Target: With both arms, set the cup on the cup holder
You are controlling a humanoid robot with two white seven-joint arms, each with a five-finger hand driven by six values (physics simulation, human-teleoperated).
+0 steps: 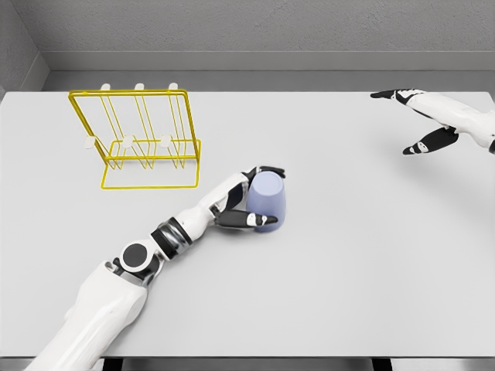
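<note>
The left arm (100, 309), white with dark joint rings, is seen entering at the lower left corner and is angled up and right across the pale grey flat table (348, 294). Its left hand (246, 202) is wrapped round a pale lavender smooth cup (267, 201): dark fingertips (271, 171) are curled over the cup's far upper edge, and the thumb is pressed against the near lower side, so the cup is gripped from its left. The cup is stood on the tabletop near the middle of the table, wider end down as far as can be told; whether it is resting fully on the surface or lifted slightly cannot be told. Further back and left, a yellow wire-frame cup holder (139, 139) is stood upright on the table, with a rectangular base loop, a slanted back frame and white round-tipped pegs (124, 141) along its rails. The holder is well apart from the cup, up and to its left, and nothing is hung on it. At the far right edge, the right hand (421, 120) is seen above the table's back corner, its white forearm entering from the right border. Its dark fingers (387, 94) are spread wide and nothing is held. A grey wall (247, 31) is seen behind the table.
</note>
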